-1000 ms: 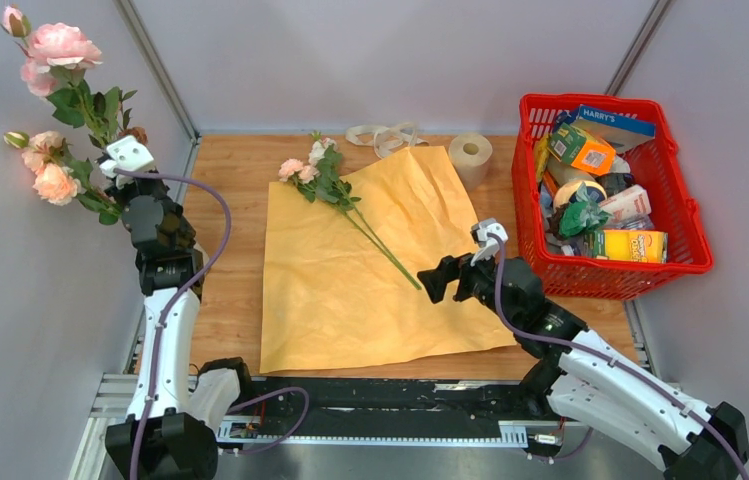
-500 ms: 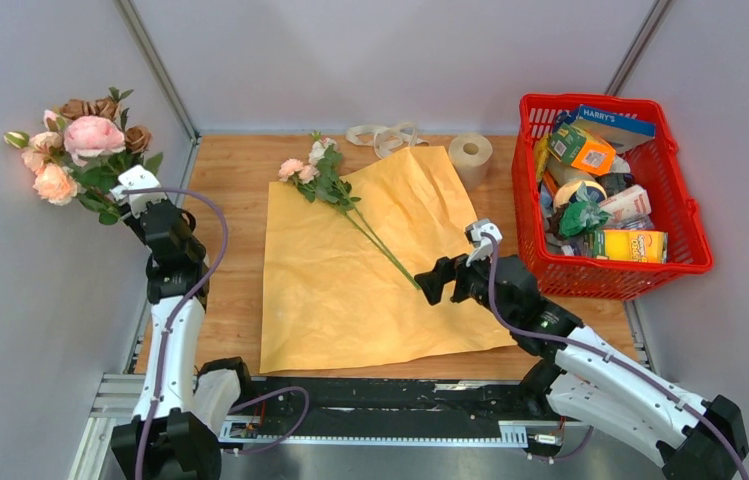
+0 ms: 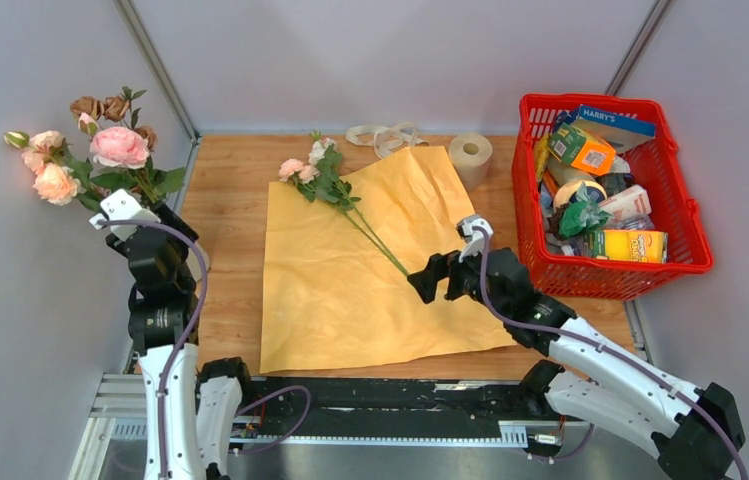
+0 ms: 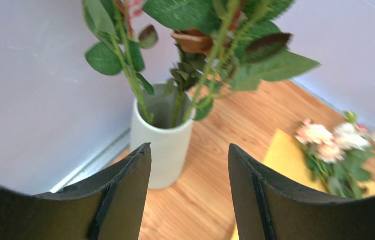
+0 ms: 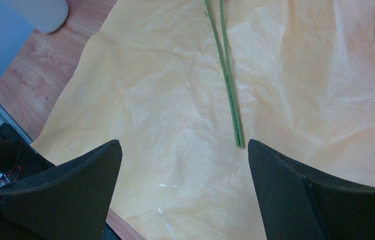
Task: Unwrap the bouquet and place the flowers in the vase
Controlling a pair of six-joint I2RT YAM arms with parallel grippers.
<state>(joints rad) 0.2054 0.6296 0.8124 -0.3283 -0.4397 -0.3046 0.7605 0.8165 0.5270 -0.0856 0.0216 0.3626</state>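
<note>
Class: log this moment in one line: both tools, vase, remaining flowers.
left tool: open, empty, facing vase | vase: upright, holds placed flowers | right tool: open, above stem ends of loose flowers | loose flowers: lying on paper

walls: plain pale grey panels, far, left and right
corner posts: grey metal struts, far corners
counter: light wood; black rail along near edge
light: soft, even

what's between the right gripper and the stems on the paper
Only bare yellow paper between right gripper and stems, shown in right wrist view.
</note>
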